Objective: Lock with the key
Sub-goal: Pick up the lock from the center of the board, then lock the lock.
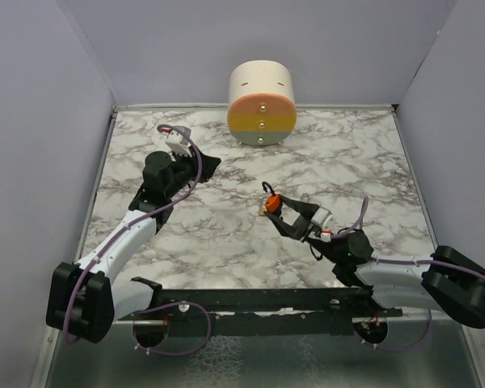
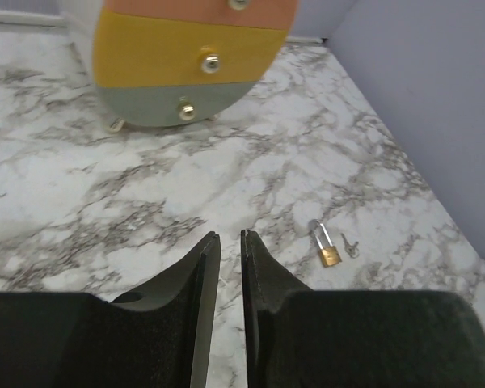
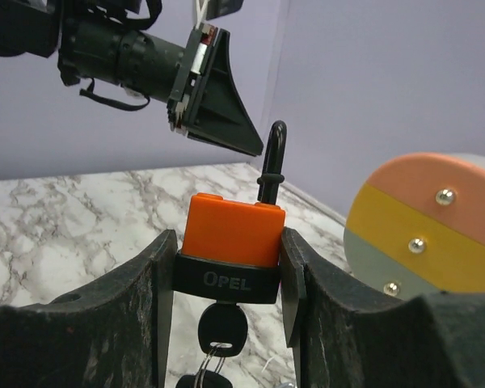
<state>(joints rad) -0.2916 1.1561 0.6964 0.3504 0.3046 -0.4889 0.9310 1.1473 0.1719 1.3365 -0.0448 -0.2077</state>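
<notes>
My right gripper (image 1: 273, 208) is shut on an orange padlock (image 1: 269, 200) with a black base, held above the table's middle. In the right wrist view the padlock (image 3: 234, 230) sits between the fingers (image 3: 295, 275), with its black shackle (image 3: 271, 153) sticking up. A black-headed key (image 3: 221, 327) is in the keyhole underneath, with a ring and another key hanging from it. My left gripper (image 1: 212, 164) is to the upper left, empty, its jaws almost together. It points past the padlock, its tips (image 3: 255, 149) well away from the shackle.
A round cream drum (image 1: 262, 101) with orange, yellow and grey drawer fronts stands at the back centre. A small brass padlock (image 2: 329, 245) and a small loose key (image 2: 351, 245) lie on the marble table (image 1: 364, 162). Purple walls enclose three sides.
</notes>
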